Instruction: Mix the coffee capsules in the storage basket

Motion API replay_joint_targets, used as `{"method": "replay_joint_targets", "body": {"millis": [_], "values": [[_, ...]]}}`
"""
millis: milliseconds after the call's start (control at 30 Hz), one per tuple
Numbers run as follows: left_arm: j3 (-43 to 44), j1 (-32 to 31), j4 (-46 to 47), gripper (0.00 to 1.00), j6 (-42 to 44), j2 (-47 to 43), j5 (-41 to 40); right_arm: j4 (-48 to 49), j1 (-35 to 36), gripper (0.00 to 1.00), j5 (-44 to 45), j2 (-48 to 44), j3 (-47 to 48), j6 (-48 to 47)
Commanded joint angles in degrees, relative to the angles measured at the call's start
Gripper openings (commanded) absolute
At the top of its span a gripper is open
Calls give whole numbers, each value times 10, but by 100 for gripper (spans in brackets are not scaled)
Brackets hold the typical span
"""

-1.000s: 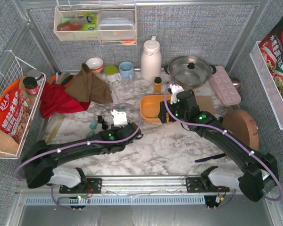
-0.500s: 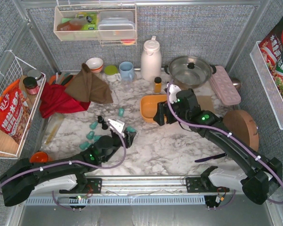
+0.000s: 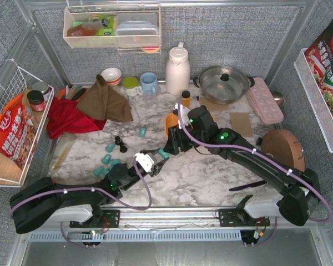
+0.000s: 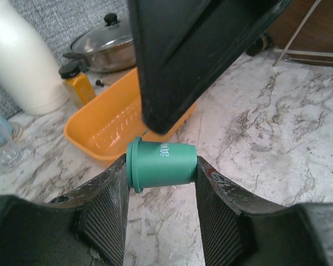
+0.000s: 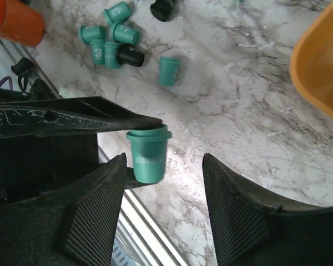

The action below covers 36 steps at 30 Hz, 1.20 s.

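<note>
Marble-patterned tabletop (image 3: 211, 172) seen from above, with two black robot arms meeting near its middle. Between the ribbed pads of the left gripper (image 4: 162, 172), clamped end to end, rim against one pad and base against the other: one teal-green cup-shaped plastic capsule (image 4: 161, 163), held above the marble, outside the shallow orange plastic basket (image 4: 108, 124) and near its front edge. Around that same capsule, the right gripper (image 5: 164, 166), jaws parted, one pad just beside it and the other apart from it. Plain orange basket floor on show in the left wrist view; from above, basket mostly hidden behind the right arm. On the marble to the left, a scatter of loose capsules (image 3: 110, 147), mostly teal-green, with two black ones (image 3: 117, 140). Behind the basket, a small amber bottle with black cap (image 4: 77, 83), a white thermos jug (image 3: 177, 69) and a lidded steel pot (image 3: 225, 83).
</note>
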Motion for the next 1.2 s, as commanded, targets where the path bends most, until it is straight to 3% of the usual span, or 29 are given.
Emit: {"method": "replay_joint_targets", "body": {"millis": [0, 400, 733, 833, 933, 967, 1000, 1167], "values": [[7, 0, 67, 52, 24, 11, 37, 17, 16, 61, -18, 6, 7, 7], [13, 0, 64, 52, 26, 0, 40, 18, 33, 55, -16, 12, 0, 9], [19, 0, 61, 54, 27, 2, 36, 31, 39, 41, -14, 19, 0, 23], [22, 0, 51, 64, 30, 4, 28, 32, 39, 34, -10, 20, 2, 27], [22, 0, 44, 84, 30, 4, 19, 33, 39, 29, -7, 21, 3, 31], [20, 0, 44, 95, 29, 3, 16, 33, 39, 28, -4, 21, 4, 32], [18, 0, 44, 99, 28, 1, 12, 34, 39, 26, -2, 21, 4, 33], [1, 0, 40, 99, 24, -19, -7, 31, 39, 23, 15, 20, 6, 30]]}}
